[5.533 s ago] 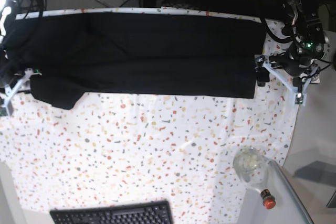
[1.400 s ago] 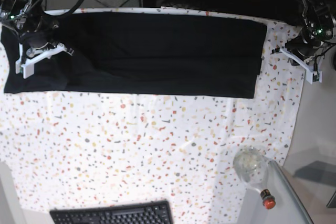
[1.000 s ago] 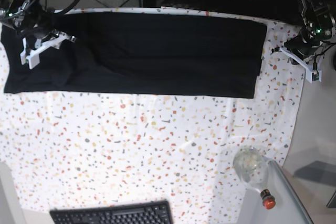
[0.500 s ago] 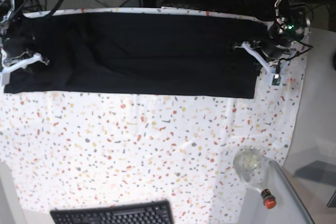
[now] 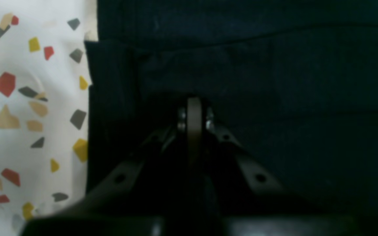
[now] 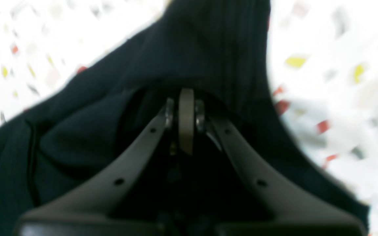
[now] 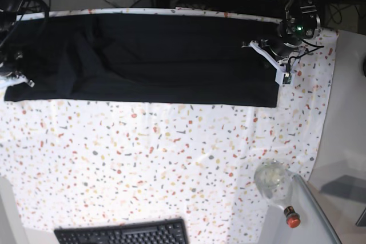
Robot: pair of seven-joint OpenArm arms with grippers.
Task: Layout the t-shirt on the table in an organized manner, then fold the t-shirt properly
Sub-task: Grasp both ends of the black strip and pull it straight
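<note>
The black t-shirt [image 7: 166, 55] lies as a long folded band across the far part of the speckled table [image 7: 143, 158]. My left gripper [image 7: 269, 58] is over the shirt's right end. In the left wrist view this gripper [image 5: 194, 111] is shut, its tips hovering above flat shirt fabric [image 5: 274, 98] just inside the hem, with the table [image 5: 28, 98] to the left. My right gripper [image 7: 16, 78] is at the shirt's left end. In the right wrist view it [image 6: 186, 98] is shut on a pinched-up ridge of t-shirt [image 6: 208, 42] above the blurred table [image 6: 340, 65].
A black keyboard [image 7: 123, 234] sits at the front edge. A clear glass bottle [image 7: 273, 180] with a red cap [image 7: 293, 219] lies at the front right, beside a glass surface. Cables and equipment crowd the area behind the table.
The left arm came in from the table's right edge over the shirt's right end, and its open jaws closed. The right arm moved down to the shirt's left edge and shut on fabric.
</note>
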